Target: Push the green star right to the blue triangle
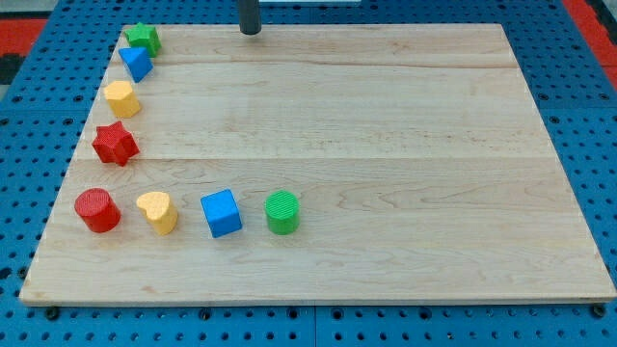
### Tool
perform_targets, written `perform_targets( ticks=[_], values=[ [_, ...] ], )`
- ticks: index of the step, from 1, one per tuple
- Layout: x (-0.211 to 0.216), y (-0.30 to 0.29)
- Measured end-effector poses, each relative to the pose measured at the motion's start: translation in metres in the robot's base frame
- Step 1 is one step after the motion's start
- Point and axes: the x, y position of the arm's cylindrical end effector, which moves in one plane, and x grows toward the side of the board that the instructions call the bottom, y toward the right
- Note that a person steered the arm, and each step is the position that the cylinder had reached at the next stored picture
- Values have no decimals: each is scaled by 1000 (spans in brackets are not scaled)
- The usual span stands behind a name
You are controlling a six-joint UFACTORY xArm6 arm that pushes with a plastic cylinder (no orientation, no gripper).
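Observation:
The green star (pixel 143 38) sits at the board's top left corner. The blue triangle (pixel 136 64) lies just below it, touching or nearly touching it. My tip (pixel 250 32) is at the view's top edge of the board, well to the right of both blocks and apart from them.
Down the left side lie a yellow hexagon-like block (pixel 122 98) and a red star (pixel 115 144). Along the bottom stand a red cylinder (pixel 97 210), a yellow heart (pixel 158 212), a blue cube (pixel 222 213) and a green cylinder (pixel 282 212). The wooden board (pixel 386 145) rests on a blue pegboard.

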Motion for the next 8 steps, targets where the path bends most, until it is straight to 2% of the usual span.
perform_targets(
  ticks=[2,3,5,7,8],
  values=[
    [-4,-15],
    [-5,-63],
    [-5,-94],
    [-5,-163],
    [-5,-216]
  ],
)
